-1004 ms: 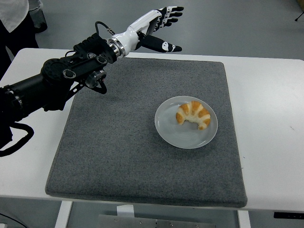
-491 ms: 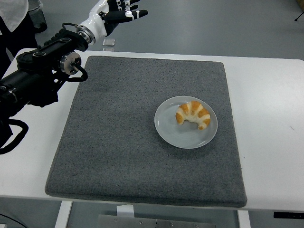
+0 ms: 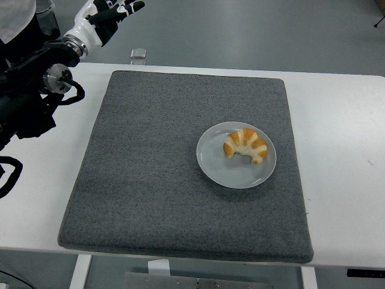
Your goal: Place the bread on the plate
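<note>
The croissant (image 3: 245,144) lies on the grey plate (image 3: 222,170), on the grey mat (image 3: 150,180). The left robot hand (image 3: 108,15), fingers spread wide and empty, is raised beyond the surface's (image 3: 343,150) far-left corner.

The left arm (image 3: 30,78) is built of chunky black segments with a matte finish. A round silver-grey disc (image 3: 50,75) sits on the side of one joint, and a black cable (image 3: 71,95) loops out beside it. Toward the wrist a ribbed metal ring (image 3: 73,43) joins the black part to a glossy white shell. The left hand (image 3: 108,12) is white over the back, with black fingers (image 3: 129,7) marked by small white patches. Another black cable (image 3: 9,177) curves low at the frame's left edge.
</note>
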